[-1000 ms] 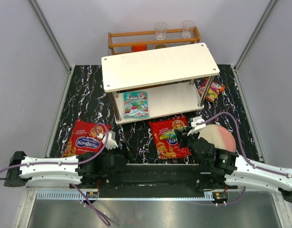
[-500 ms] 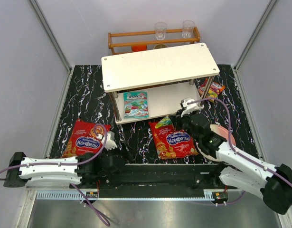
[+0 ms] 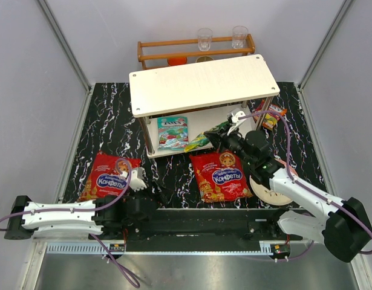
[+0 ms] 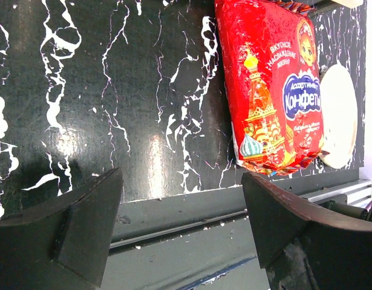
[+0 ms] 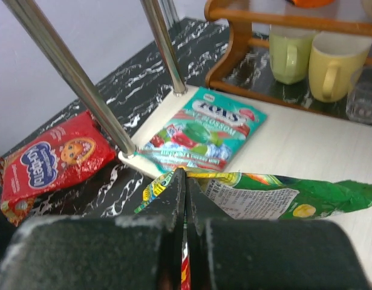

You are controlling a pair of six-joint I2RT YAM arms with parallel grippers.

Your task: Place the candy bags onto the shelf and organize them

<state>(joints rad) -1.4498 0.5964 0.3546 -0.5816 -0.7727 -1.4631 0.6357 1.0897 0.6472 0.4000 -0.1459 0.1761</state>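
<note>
Tabletop (image 3: 107,121) black, white-veined; shelf (image 3: 204,81) white; teal bag (image 3: 173,133); green-yellow bag (image 5: 276,193).

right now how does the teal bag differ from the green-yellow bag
The teal bag lies flat on the lower board of the shelf; the green-yellow bag hangs above it, pinched in the shut jaws of the right gripper. The teal bag shows its front; the green-yellow bag shows a fine-print panel. Both are glossy packets.
</note>
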